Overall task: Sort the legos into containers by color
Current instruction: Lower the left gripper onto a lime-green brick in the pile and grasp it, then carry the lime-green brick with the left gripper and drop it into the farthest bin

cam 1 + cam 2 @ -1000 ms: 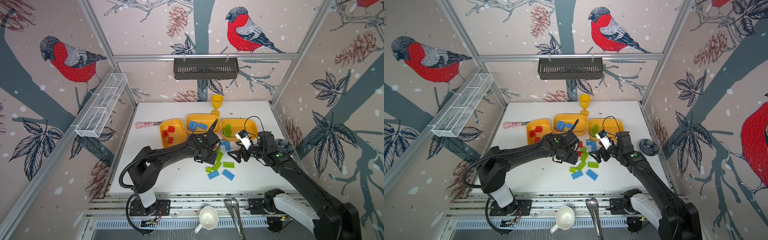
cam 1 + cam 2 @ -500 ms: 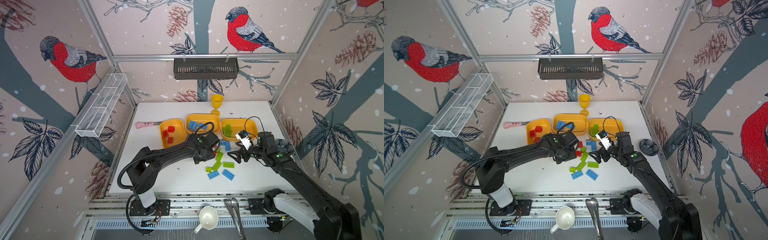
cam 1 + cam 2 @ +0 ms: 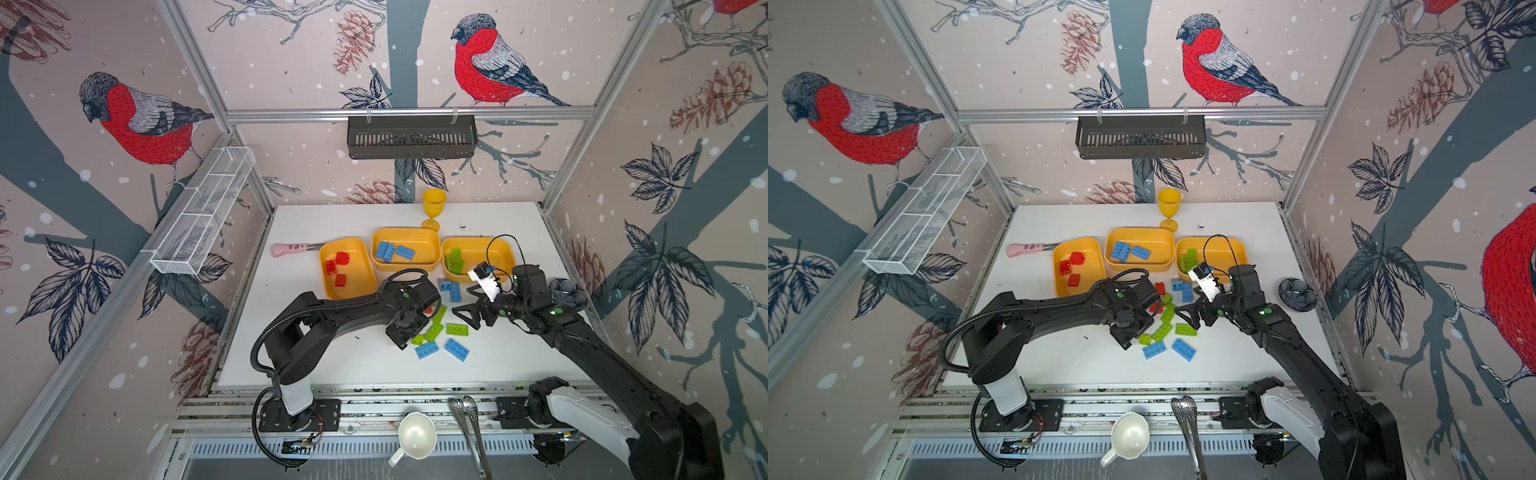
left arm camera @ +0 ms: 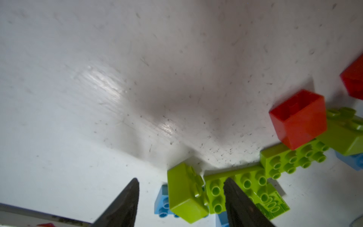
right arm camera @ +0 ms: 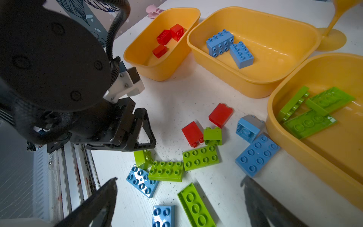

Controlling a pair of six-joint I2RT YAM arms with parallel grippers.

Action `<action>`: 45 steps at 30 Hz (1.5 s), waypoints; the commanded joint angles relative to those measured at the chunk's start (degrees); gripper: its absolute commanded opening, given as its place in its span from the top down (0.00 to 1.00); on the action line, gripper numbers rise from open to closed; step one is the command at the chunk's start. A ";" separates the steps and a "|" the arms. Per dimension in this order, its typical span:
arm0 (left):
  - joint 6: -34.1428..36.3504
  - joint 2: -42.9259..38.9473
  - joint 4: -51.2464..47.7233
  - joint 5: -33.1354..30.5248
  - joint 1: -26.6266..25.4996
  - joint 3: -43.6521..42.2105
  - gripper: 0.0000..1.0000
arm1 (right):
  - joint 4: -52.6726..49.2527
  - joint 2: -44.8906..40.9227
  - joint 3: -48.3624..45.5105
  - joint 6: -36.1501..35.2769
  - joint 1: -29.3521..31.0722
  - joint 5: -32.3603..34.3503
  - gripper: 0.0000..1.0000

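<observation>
Straddling a small green brick [image 4: 186, 194] on the bench [image 4: 117, 78] with our released left hand [image 4: 180, 179], we hold our right hand [image 5: 180, 179] released too above the other loose bricks [image 5: 200, 157] near three yellow trays [image 5: 255, 82].

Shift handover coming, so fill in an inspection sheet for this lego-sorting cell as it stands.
Surface: white table, speckled with dark grit.
Job's things: red-brick tray, blue-brick tray, green-brick tray; loose bricks of all three colours heaped in front.
Clutter: yellow goblet, pink-handled tool, dark flower dish; white cup and tongs on the front rail.
Grippers: left gripper open, over a small green brick; right gripper open above the heap, holding nothing.
Cables: black cable loops over the green-brick tray.
Surroundings: bird-print walls, white mesh basket, black slotted basket.
</observation>
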 commanded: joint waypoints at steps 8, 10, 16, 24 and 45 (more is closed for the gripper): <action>-6.02 1.77 3.78 1.81 -0.74 -1.24 0.49 | 1.58 -0.07 -0.57 0.79 0.30 -0.56 0.00; -6.16 2.28 3.79 1.96 -0.79 -1.08 0.51 | 1.56 -0.11 -0.62 0.87 0.32 -0.50 0.01; -6.58 2.71 3.85 2.25 -0.79 -1.33 0.59 | 1.35 -0.79 -1.00 0.79 0.30 -0.34 0.00; -5.55 2.99 2.55 2.01 -0.78 -0.91 0.71 | 1.18 -2.45 -1.54 1.18 0.31 0.93 0.00; 36.31 0.77 -5.20 -9.80 7.40 15.36 0.83 | 1.43 -0.92 0.91 2.06 -1.51 3.52 0.01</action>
